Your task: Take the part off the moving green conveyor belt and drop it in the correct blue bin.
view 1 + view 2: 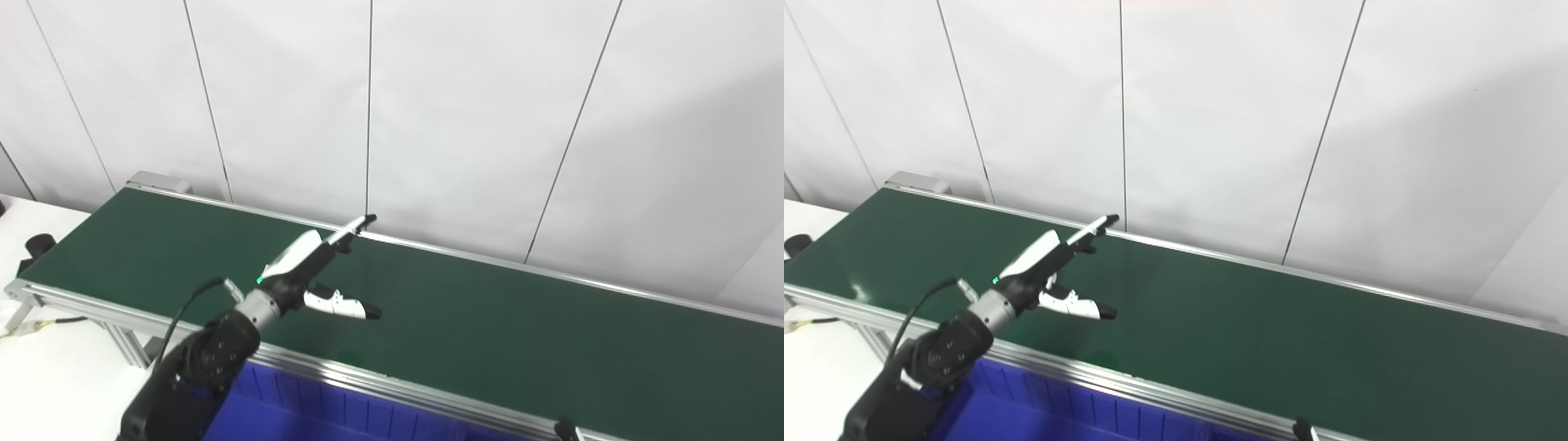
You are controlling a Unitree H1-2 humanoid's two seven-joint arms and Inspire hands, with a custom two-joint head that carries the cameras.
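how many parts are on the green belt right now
0. The green conveyor belt shows bare along its visible length; the open left hand hovers over it, holding nothing. A part could lie beyond the picture's edges.

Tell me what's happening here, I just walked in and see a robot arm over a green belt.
The robot's left hand is held out over the green conveyor belt, open, fingers apart, holding nothing. No part is visible on the belt. A blue bin sits below the belt's near edge. Only a dark tip at the bottom edge hints at the right hand, too little to judge. It looks like the robot is waiting for a part to arrive.
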